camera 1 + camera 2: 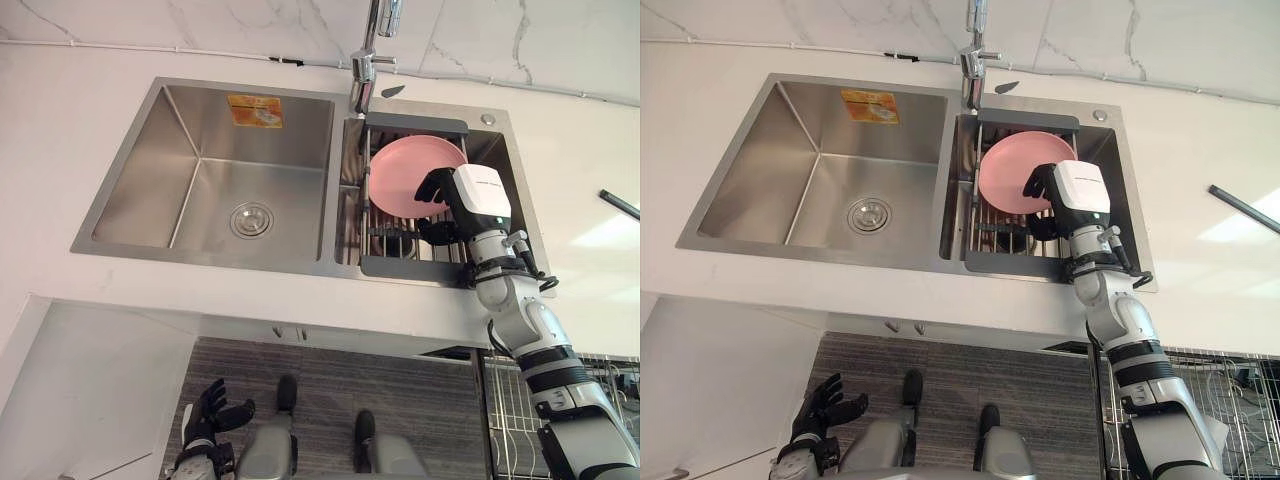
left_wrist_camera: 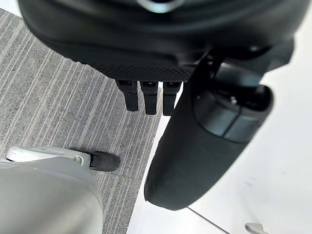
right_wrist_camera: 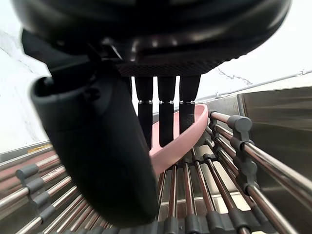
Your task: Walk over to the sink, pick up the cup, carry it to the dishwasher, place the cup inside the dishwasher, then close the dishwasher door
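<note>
Low at the near edge, the left robot hand (image 1: 208,410) hangs beside a white cabinet panel (image 1: 80,380) and over the grey striped floor (image 1: 330,380). Its fingers are spread and straight and it holds nothing. The left wrist view shows the same floor and panel past those fingers.

Beyond the white counter (image 1: 100,100) front edge, the steel sink (image 1: 330,262) has two bowls. The left bowl has open room, with a round drain (image 1: 251,219) in its bottom and a yellow sticker (image 1: 255,110) on its back wall. The faucet (image 1: 365,70) stands behind the divider. The right bowl is crowded: a dark-framed draining rack (image 1: 415,268) carries a pink plate (image 1: 405,175).

The right robot hand (image 1: 435,188) reaches over the plate's right side. Its fingers are bent and apart from the thumb, closing on the plate's rim. A dark rounded shape (image 1: 393,244) sits low in the rack under the plate's near edge; whether it is the cup cannot be told.

The right wrist view adds that the plate leans tilted on the rack's bars. A wire basket (image 1: 510,400) shows under the counter at the right, and a thin dark rod (image 1: 620,203) lies on the counter's right end.
</note>
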